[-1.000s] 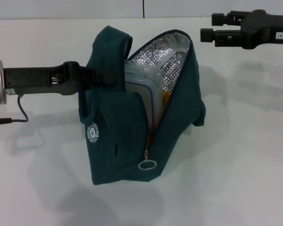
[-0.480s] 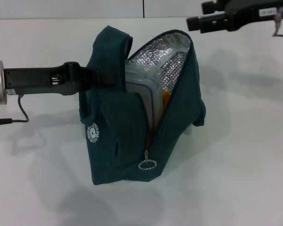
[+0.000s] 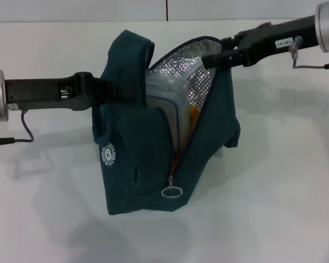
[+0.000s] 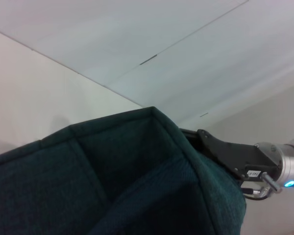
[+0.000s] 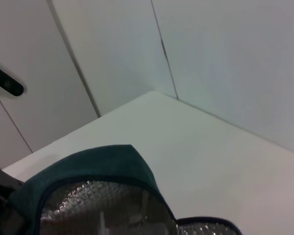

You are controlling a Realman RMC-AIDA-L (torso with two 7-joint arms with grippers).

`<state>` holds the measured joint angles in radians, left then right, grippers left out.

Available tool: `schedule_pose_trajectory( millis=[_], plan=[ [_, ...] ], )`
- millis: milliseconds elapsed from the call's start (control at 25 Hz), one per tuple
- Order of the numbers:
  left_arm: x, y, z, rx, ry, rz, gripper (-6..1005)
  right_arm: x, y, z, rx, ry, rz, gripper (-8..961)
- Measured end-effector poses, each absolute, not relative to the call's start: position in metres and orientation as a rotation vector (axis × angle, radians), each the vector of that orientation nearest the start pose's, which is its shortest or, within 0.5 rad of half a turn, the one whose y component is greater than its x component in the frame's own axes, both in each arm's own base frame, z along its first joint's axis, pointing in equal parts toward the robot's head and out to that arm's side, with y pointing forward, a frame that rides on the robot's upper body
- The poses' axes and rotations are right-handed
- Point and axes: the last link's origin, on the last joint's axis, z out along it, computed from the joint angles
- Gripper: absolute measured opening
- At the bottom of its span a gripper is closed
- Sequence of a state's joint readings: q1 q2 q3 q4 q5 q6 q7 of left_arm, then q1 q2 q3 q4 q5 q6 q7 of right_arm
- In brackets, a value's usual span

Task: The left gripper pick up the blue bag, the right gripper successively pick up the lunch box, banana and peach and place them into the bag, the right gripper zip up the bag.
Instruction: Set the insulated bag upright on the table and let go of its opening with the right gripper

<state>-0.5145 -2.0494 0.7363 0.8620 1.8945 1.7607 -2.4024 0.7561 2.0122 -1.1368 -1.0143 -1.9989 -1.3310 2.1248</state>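
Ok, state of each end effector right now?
Left end effector: shut on the blue bag handle.
Right end effector: at bag's open rim.

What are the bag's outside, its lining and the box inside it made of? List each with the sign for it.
Blue bag outside: dull teal woven fabric, probably canvas or felt-like cloth; matte, soft folds.
Lining: silver foil, likely insulating; shiny quilted pattern.
Lunch box: clear plastic with a blue rim, by its see-through wall.
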Motion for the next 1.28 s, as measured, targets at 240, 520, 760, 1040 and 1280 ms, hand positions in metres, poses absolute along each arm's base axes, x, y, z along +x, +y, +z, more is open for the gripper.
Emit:
schedule_pose_trajectory(
  millis=[240,520,760,1040,1280],
  plan=[
    [-0.226,0.328,0.044,-2.534,-1.769,-0.915,32,0.132,0.414,0.016,-2.741,0.763,0.34,666],
    [-0.227,0.328,0.044,-2.532,-1.771,-0.915,32,0.134,0.411,0.013,-2.755,0.746,0.322,615],
    [-0.228,0.327,0.044,-2.531,-1.774,-0.915,32,0.131,0.407,0.007,-2.788,0.699,0.297,473],
    [-0.227,0.327,0.043,-2.535,-1.775,-0.914,32,0.126,0.405,0.01,-2.788,0.676,0.341,154],
    [-0.219,0.329,0.038,-2.557,-1.753,-0.939,32,0.124,0.405,0.022,-2.759,0.647,0.376,71]
  ],
)
